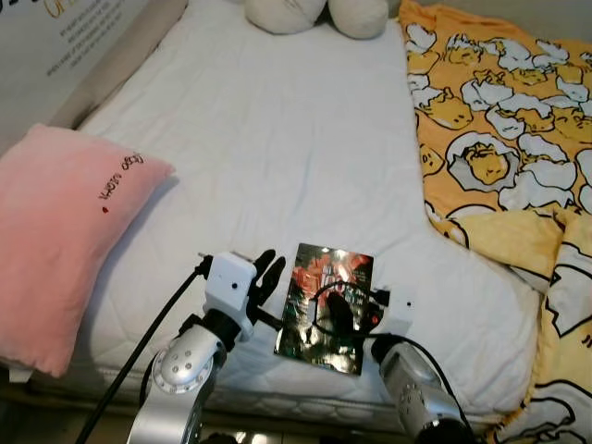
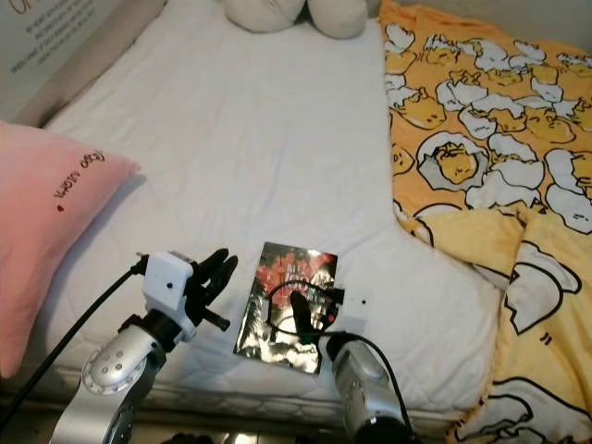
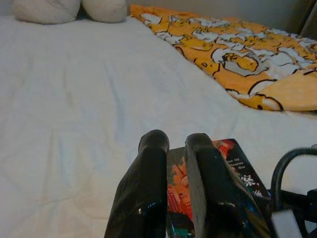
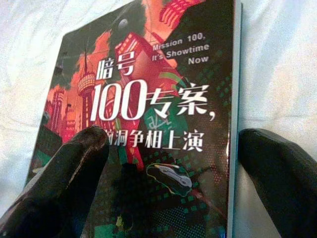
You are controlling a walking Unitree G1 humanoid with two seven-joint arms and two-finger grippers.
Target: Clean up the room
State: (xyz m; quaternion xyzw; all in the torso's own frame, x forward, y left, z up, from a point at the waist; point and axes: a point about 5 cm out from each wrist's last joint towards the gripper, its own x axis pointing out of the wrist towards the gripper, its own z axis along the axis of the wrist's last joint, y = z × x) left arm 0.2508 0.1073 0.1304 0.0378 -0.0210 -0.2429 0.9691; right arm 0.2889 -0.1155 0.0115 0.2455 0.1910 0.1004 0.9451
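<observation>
A glossy book [image 1: 319, 277] with a dark red cover and white Chinese lettering lies flat on the white bed [image 1: 277, 139], near its front edge. My right gripper [image 4: 171, 136] is open and low over the book [image 4: 158, 89]. One of its fingers [image 4: 74, 163] rests on the cover, and the other sits on the sheet just past the book's edge. My left gripper [image 1: 270, 268] hovers just left of the book. Its two fingers [image 3: 148, 188] are slightly apart with nothing between them.
A pink pillow [image 1: 55, 231] lies at the bed's left front. A yellow cartoon-print blanket [image 1: 509, 120] is rumpled along the right side and hangs over the front corner. Two white cushions [image 1: 314, 14] sit at the far end. A padded side board [image 1: 120, 55] runs along the left.
</observation>
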